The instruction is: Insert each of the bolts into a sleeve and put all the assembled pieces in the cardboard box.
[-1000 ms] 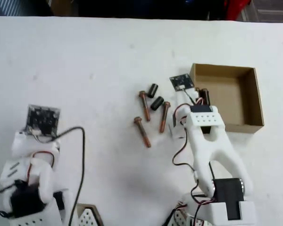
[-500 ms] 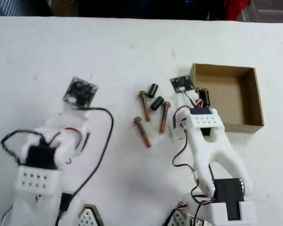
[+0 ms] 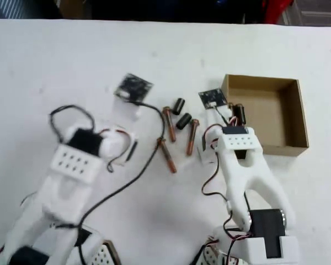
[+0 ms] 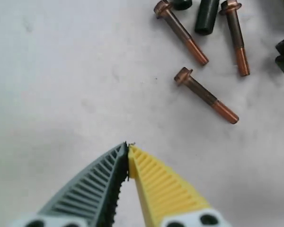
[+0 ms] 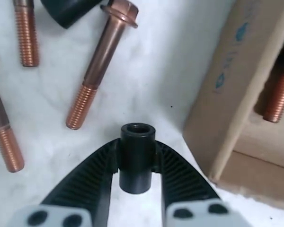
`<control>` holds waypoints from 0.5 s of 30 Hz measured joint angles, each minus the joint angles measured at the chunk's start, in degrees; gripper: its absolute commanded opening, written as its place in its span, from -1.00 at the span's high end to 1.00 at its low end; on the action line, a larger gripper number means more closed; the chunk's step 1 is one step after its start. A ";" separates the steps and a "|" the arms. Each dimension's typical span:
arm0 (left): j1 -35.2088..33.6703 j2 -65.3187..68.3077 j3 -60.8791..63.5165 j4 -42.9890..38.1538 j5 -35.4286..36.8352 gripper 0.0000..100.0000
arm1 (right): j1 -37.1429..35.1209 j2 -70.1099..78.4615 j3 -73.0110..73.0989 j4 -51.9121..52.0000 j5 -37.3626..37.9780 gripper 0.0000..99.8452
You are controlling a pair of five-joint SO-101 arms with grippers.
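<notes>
Left claw (image 4: 128, 151) hangs over bare counter (image 3: 71, 55), tips pressed together, nothing in them. Just ahead lies the near bolt (image 4: 206, 96), flat on its side. Past it are a second bolt (image 3: 168, 124) and a third bolt (image 3: 192, 136), with two loose sleeves (image 3: 179, 105) between and beyond them. These bolts look stiff and dense, round enough to roll, so I'd pinch across the smooth shank below the head. Further right, the right claw (image 5: 137, 147) is clamped on a black sleeve (image 5: 137, 161), bore facing up, beside the box (image 3: 298, 110). It looks smooth, probably slick, so a mid-body grip suits it. Two pieces (image 3: 240, 113) already lie inside the box.
</notes>
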 measured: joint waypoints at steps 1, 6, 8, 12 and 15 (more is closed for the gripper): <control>0.97 2.20 -0.53 0.00 0.18 0.96 | 0.00 0.00 0.00 0.00 0.00 0.97; 4.66 13.01 -4.04 0.00 0.35 0.95 | 0.00 0.00 0.00 0.00 0.00 0.97; 5.98 16.79 -5.89 0.00 0.35 0.95 | 0.00 0.00 0.00 0.00 0.00 0.97; 7.65 22.59 -10.20 0.00 5.19 0.95 | 0.00 0.00 0.00 0.00 0.00 0.97; 7.74 26.11 -13.27 0.00 11.16 0.95 | 0.00 0.00 0.00 0.00 0.00 0.97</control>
